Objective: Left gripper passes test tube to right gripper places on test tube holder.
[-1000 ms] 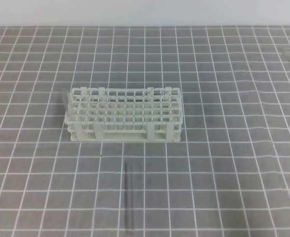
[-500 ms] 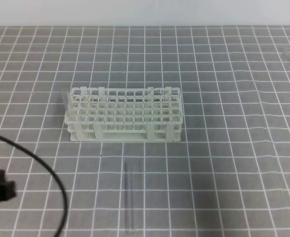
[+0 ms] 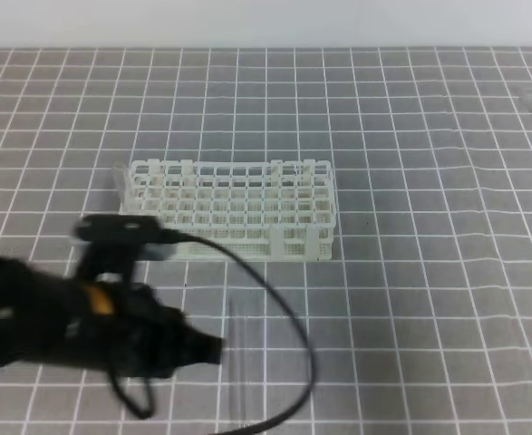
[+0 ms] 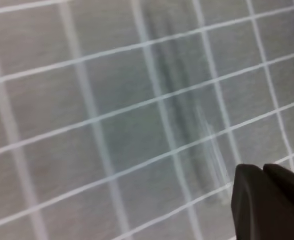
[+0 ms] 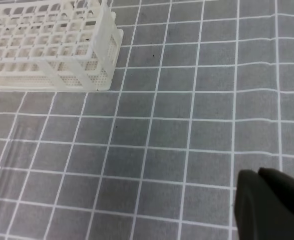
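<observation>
Test tube: the slim clear glass test tube (image 3: 237, 362) lies flat on the bench in the lower middle of the exterior high frame, running roughly top to bottom, nearly see-through against the grid. In the left wrist frame it (image 4: 187, 125) shows as a blurred streak in the upper and middle right. In the right wrist frame it (image 5: 9, 165) is a faint pale streak at the left edge.

Left gripper: the black jawed left gripper (image 3: 209, 349) on a thick black arm with an orange-yellow band sits at lower left of the exterior high frame, its tip just to the left of the tube. Its jaws are clenched together with nothing between them; the left wrist frame shows the tips (image 4: 263, 172) pressed side by side at lower right.

Cable: a thin black cable (image 3: 284, 308) loops from the arm over the tube.

Test tube holder: the white plastic lattice rack with square holes (image 3: 234, 210) stands upright on the bench above the tube, apart from it; in the right wrist frame it (image 5: 51, 45) fills the upper left.

Right gripper: the black right gripper (image 5: 259, 177) shows only at lower right of its own wrist frame, jaws clenched and holding nothing.

Bench: grey surface with a white grid (image 3: 429, 272).
</observation>
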Action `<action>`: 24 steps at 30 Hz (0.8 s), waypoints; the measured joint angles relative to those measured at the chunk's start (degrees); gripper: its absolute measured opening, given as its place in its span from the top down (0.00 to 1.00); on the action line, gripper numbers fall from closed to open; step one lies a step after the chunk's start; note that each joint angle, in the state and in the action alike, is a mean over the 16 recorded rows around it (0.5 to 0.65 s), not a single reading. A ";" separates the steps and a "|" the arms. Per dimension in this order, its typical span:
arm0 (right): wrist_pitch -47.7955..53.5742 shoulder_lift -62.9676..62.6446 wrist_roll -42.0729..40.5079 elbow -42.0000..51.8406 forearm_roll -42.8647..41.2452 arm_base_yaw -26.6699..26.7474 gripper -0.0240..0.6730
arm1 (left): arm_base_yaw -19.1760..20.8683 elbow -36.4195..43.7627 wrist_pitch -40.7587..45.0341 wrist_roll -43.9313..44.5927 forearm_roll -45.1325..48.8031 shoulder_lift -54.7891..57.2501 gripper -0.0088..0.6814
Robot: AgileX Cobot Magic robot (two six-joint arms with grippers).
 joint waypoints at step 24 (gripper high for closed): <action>2.67 0.36 -0.77 0.00 -0.07 0.00 0.98 | -12.12 -19.35 9.93 -6.66 1.70 23.51 0.40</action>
